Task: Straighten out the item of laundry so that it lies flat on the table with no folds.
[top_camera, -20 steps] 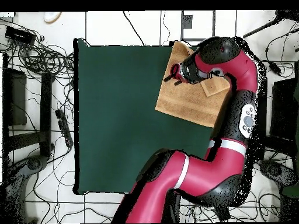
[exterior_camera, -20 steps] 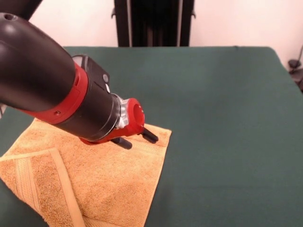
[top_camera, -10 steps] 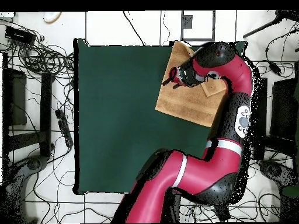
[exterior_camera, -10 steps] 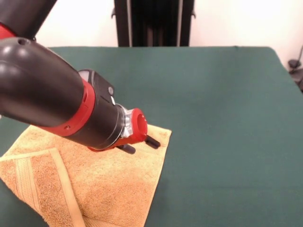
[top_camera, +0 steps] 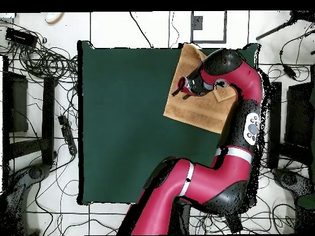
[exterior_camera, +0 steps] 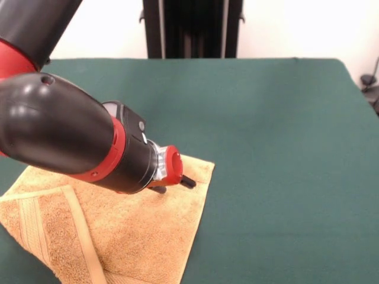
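The golden-orange towel (exterior_camera: 142, 231) lies at the front left of the dark green table (exterior_camera: 284, 148). Its left corner is folded over onto itself as a flap with a woven band (exterior_camera: 47, 225). My gripper (exterior_camera: 174, 185) points down and to the right, low over the towel's far right corner. Its two black fingers are apart and hold nothing. I cannot tell whether the tips touch the cloth. In the overhead view the towel (top_camera: 191, 110) sits at the table's (top_camera: 123, 123) top right, with the gripper (top_camera: 180, 88) over its left part. My arm hides part of the towel.
The robot's black pedestal (exterior_camera: 192, 28) stands behind the table's far edge. The towel lies near the table's corner and edges. In the overhead view, cables (top_camera: 43, 61) and stands lie on the floor to the left of the table.
My arm has swung down and closer to the towel, and the gripper has sunk lower over the towel's far right corner. The towel itself has not moved.
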Controlling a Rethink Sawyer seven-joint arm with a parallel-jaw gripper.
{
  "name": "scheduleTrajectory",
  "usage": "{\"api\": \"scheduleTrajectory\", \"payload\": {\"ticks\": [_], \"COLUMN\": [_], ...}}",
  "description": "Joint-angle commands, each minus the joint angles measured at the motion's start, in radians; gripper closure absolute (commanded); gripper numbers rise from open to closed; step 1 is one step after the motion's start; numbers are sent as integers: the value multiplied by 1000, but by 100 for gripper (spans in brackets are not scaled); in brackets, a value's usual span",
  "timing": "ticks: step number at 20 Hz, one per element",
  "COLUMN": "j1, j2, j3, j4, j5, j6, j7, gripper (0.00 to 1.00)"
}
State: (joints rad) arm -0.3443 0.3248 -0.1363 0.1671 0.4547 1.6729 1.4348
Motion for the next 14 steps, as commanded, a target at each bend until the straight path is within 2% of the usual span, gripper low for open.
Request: {"api": "scheduleTrajectory", "payload": {"ticks": [1,7,11,14], "j1": [59,62,62,59], "j2": [18,39,55,68], "j3": [-47,-76,-109,-149], "j4": [36,23,16,11], "j5": [48,117,172,203], "j6": [164,201,189,146], "j7": [177,159,139,169], "gripper": [0,0,0,0]}}
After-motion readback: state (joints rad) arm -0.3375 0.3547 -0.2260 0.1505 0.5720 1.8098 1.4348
